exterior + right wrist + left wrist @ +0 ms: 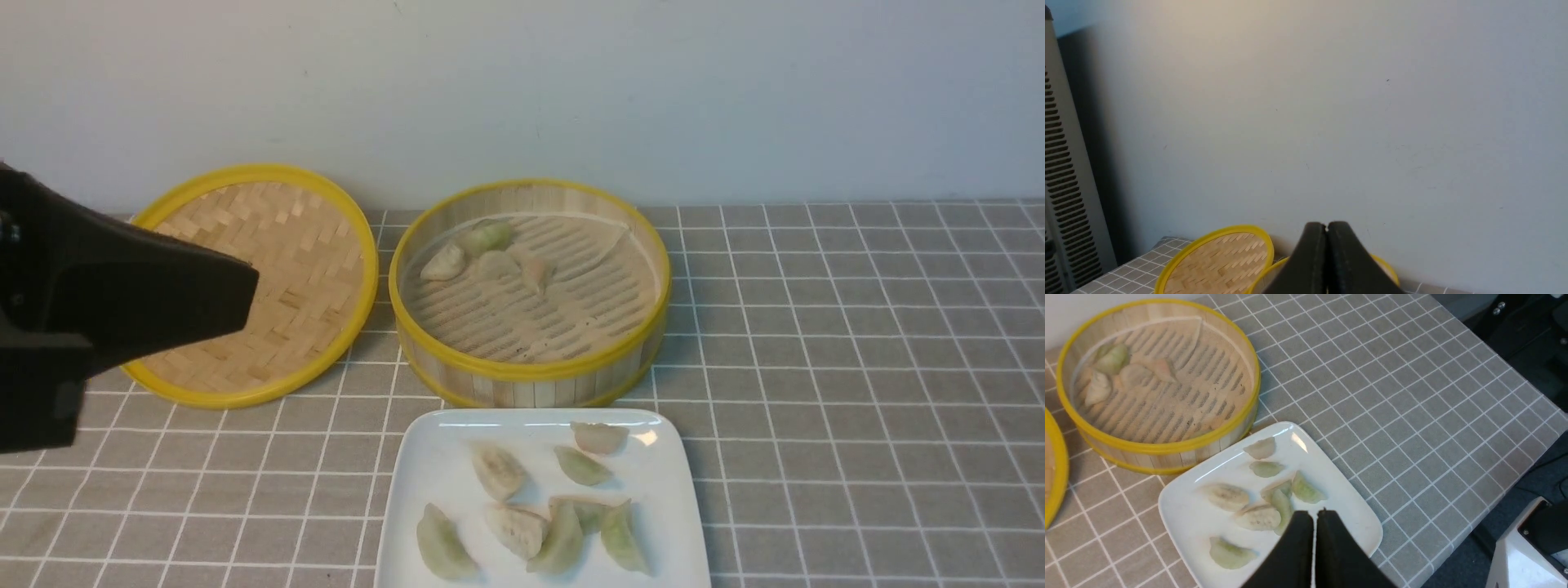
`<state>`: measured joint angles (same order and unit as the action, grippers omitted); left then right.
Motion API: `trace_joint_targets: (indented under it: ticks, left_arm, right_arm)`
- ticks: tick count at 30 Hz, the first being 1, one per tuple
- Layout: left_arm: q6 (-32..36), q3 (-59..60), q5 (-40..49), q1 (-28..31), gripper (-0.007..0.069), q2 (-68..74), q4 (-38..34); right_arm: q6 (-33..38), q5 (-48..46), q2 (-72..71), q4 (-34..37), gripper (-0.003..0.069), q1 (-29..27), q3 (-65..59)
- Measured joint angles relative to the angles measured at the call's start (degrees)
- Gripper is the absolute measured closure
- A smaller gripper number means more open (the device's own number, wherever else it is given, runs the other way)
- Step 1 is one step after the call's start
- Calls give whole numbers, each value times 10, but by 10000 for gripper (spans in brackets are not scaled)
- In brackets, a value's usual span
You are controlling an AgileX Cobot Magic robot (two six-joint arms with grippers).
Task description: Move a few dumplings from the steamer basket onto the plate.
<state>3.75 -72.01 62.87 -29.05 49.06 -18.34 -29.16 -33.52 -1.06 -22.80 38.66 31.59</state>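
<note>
Pale green and whitish pleated dumplings (516,529) lie on the glossy white rounded-square plate (424,457) toward the grey checked table's (857,367) near edge. Four more sit in the round yellow-rimmed bamboo steamer basket (522,392) just behind. The black left gripper (1314,514) and black right gripper (1326,225) are pressed together, empty.

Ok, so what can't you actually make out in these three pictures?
Front view: the near edge of the plate is cut off by the frame, and the left pincer covers part of the lid.
Front view: the dumplings in the basket blur into the pale paper, so their count is unsure.
Right wrist view: the shut right pincer hides most of the basket.
</note>
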Motion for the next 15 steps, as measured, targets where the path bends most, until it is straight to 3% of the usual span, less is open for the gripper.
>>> trace_joint_targets:
  ticks: [9,15]
  left_arm:
    - [1,100,-111,0,629,-175,-2]
    - [-2,151,-124,0,629,-255,-13]
  right_arm:
    - [11,0,0,0,673,0,0]
    - [11,0,0,-1,673,0,0]
